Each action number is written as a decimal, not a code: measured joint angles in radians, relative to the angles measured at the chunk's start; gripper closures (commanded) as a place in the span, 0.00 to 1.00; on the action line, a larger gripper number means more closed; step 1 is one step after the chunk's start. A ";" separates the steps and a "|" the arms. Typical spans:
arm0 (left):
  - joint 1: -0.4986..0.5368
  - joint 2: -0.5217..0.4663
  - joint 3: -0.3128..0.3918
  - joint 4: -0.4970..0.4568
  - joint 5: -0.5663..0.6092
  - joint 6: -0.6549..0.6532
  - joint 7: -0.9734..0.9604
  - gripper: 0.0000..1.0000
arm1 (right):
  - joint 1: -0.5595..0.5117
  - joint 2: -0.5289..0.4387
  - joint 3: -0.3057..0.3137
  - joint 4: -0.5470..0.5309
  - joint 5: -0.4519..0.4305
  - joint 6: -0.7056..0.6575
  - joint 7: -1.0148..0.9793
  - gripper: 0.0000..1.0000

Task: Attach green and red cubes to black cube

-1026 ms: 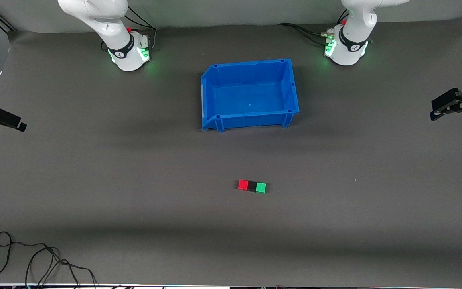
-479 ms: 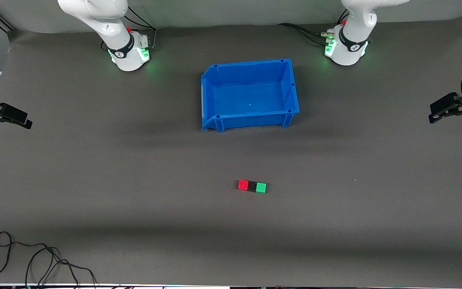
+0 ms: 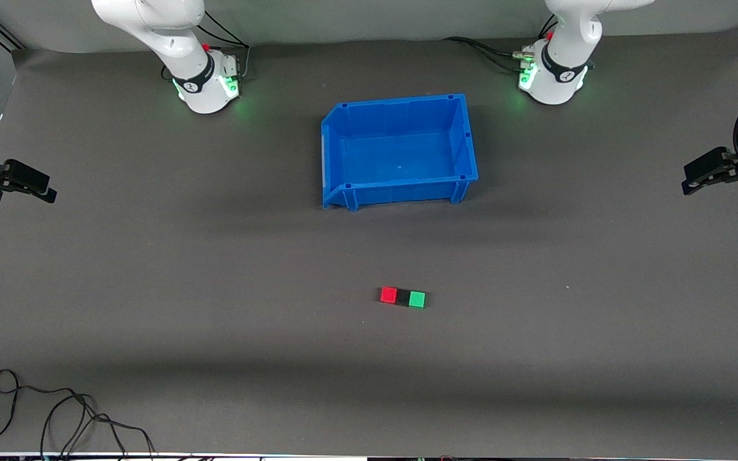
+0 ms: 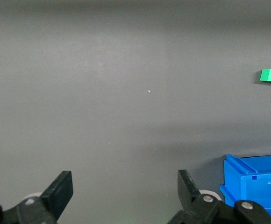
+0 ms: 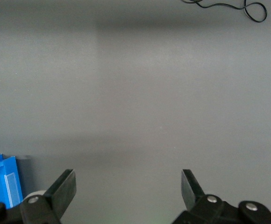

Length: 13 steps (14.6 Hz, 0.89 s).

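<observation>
The red cube (image 3: pixel 388 294), the black cube (image 3: pixel 402 297) and the green cube (image 3: pixel 416 299) lie in one touching row on the grey mat, the black one in the middle, nearer the front camera than the blue bin (image 3: pixel 337 153). The green cube also shows in the left wrist view (image 4: pixel 270 75). My left gripper (image 3: pixel 696 179) is open and empty over the mat's edge at the left arm's end; in its wrist view (image 4: pixel 125 186) only bare mat lies between the fingers. My right gripper (image 3: pixel 42 189) is open and empty over the right arm's end; its wrist view (image 5: pixel 127 186) shows bare mat.
The blue bin is empty and stands between the two arm bases; a corner shows in the left wrist view (image 4: pixel 252 186) and in the right wrist view (image 5: pixel 2 182). A black cable (image 3: pixel 55 410) lies at the mat's near corner on the right arm's side.
The right gripper has drifted slightly inward over the mat from the table's end. The row of three cubes has not moved.
</observation>
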<state>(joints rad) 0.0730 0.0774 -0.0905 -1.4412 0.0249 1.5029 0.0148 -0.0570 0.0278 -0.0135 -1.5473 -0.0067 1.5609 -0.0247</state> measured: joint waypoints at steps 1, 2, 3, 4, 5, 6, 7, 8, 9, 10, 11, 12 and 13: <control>0.000 0.000 -0.001 0.000 0.000 0.000 0.000 0.00 | 0.018 0.000 -0.022 0.000 0.000 0.000 0.000 0.00; 0.000 0.000 -0.002 0.000 0.000 0.000 0.000 0.00 | 0.029 0.000 -0.036 0.000 0.000 0.000 -0.001 0.00; 0.000 0.000 -0.002 0.000 0.000 0.000 0.000 0.00 | 0.033 0.000 -0.042 -0.001 0.000 0.000 -0.002 0.00; 0.000 0.000 -0.002 0.000 0.000 0.000 0.000 0.00 | 0.035 0.000 -0.045 -0.001 0.000 0.000 -0.002 0.00; 0.000 0.001 -0.002 0.000 0.000 0.000 0.000 0.00 | 0.035 0.000 -0.045 -0.002 0.000 0.000 -0.002 0.00; 0.000 0.001 -0.002 0.000 0.000 0.000 0.000 0.00 | 0.036 0.000 -0.045 -0.002 0.000 -0.001 -0.002 0.00; 0.000 0.002 -0.002 0.000 0.000 0.000 0.000 0.00 | 0.038 0.000 -0.045 -0.004 0.000 -0.001 -0.002 0.00; 0.000 0.002 -0.002 0.000 0.000 0.000 0.000 0.00 | 0.039 0.000 -0.045 -0.005 0.000 -0.001 -0.002 0.00; 0.000 0.003 -0.001 0.000 0.000 0.000 0.000 0.00 | 0.039 0.000 -0.045 -0.007 0.000 -0.001 -0.002 0.00; 0.001 0.003 -0.001 0.000 0.000 0.000 0.000 0.00 | 0.039 0.000 -0.045 -0.008 0.000 -0.001 -0.002 0.00; 0.001 0.003 -0.001 0.000 0.000 0.000 0.000 0.00 | 0.039 0.000 -0.045 -0.009 0.000 -0.003 -0.002 0.00; 0.001 0.003 -0.001 0.000 0.000 0.000 0.000 0.00 | 0.039 0.000 -0.045 -0.009 0.000 -0.009 -0.002 0.00; 0.001 0.004 -0.001 0.000 0.000 0.000 0.000 0.00 | 0.039 0.000 -0.045 -0.010 0.000 -0.011 -0.002 0.00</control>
<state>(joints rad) 0.0736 0.0810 -0.0913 -1.4412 0.0249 1.5029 0.0147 -0.0176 0.0278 -0.0586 -1.5575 -0.0066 1.5501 -0.0267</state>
